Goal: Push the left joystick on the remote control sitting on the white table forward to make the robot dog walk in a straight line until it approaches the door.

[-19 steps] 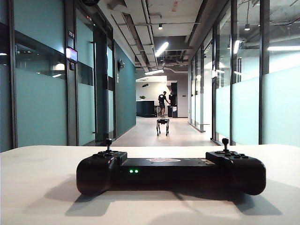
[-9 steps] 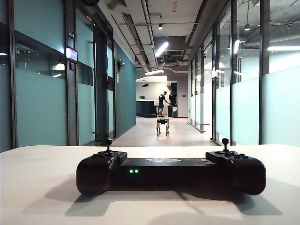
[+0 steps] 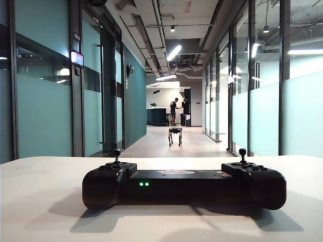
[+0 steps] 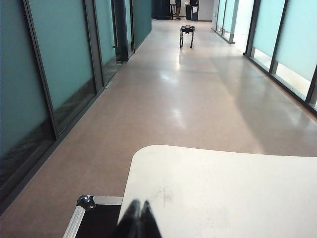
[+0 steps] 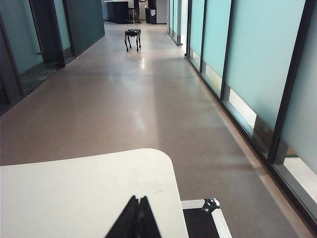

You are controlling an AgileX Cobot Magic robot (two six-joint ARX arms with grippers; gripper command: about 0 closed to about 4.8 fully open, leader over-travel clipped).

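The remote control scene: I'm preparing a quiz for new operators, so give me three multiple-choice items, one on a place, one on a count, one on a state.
1. Where is the robot dog?
A. On the white table
B. Down the corridor beyond the table
C. Beside the remote control

2. How many green lights glow on the remote control?
A. One
B. Two
C. Four

3. What state are the left hand and right hand in?
A. Both shut, holding nothing
B. Both wide open
C. Left one gripping the left joystick

Key: 1 B, it stands on the corridor floor far past the white table. 2 B, two dots show on the front bar. 3 A, the fingers meet over the table edge; the left joystick stands untouched.
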